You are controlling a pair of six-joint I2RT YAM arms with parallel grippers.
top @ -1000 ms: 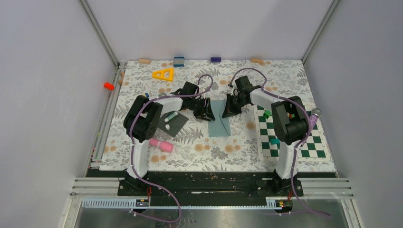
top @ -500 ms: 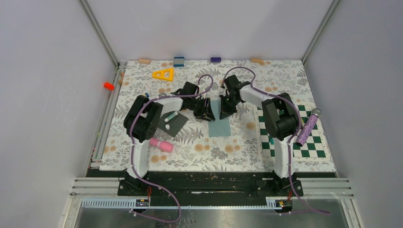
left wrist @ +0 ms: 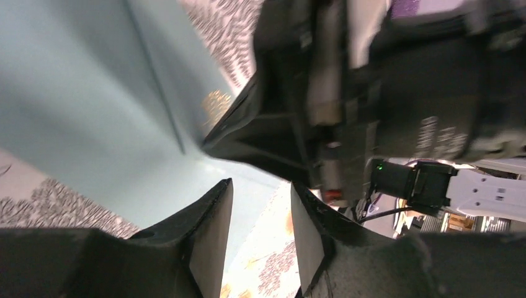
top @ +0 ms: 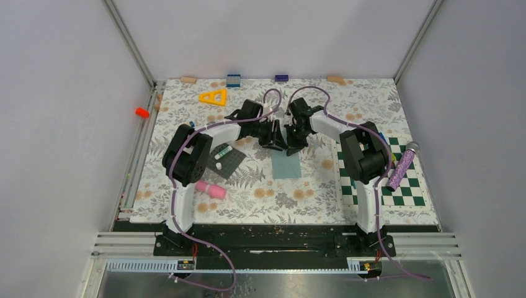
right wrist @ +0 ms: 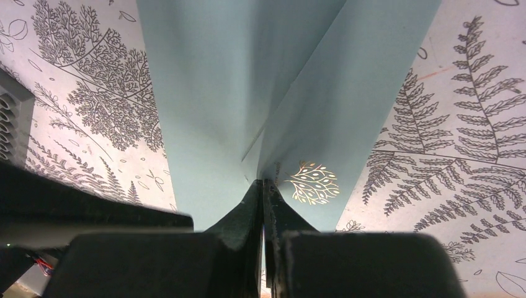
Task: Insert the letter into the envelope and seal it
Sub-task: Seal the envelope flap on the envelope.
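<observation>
Envelope [top: 286, 164] lies on the floral counter [top: 248, 198], dead centre, its far end between the 2 wrists. Right arm [top: 329, 127]: jaws pressed together, pinching the raised flap's tip beside a gold leaf mark [right wrist: 312, 183]. Left arm [top: 217, 131]: jaws apart, gripping nothing, just over the envelope.

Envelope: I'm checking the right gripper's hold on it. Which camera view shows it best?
Right wrist: the envelope fills the frame, its paper running straight into the shut right gripper. Top external shows only its near half, small, with the far end under the grippers. Left wrist shows a blurred teal stretch beyond the open left gripper.
</observation>
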